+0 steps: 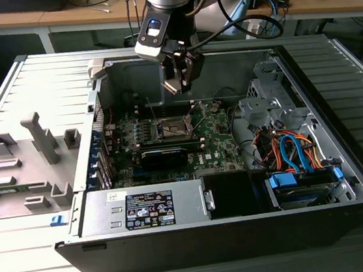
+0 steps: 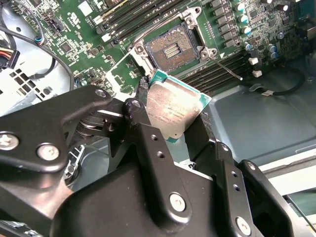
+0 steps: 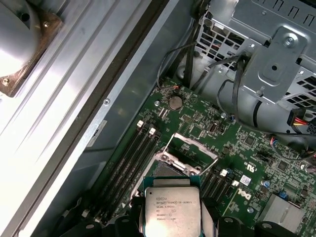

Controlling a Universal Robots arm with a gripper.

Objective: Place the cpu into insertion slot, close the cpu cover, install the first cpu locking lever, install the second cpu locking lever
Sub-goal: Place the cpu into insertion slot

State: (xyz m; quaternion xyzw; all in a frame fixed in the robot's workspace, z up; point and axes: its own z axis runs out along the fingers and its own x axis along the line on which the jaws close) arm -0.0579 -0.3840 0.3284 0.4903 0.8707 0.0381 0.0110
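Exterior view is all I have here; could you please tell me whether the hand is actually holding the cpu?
Observer: Yes, in the second wrist view the hand grips the cpu by its edges.
Operator: Thanks. Is the slot free?
Observer: Yes, the slot is empty, its contacts bare.
Operator: And the cover?
Observer: In the first wrist view the cover stands swung open.

Several printed lines stand on the cpu.

Harsh glare whitens the ribbed surface; focus otherwise sharp.
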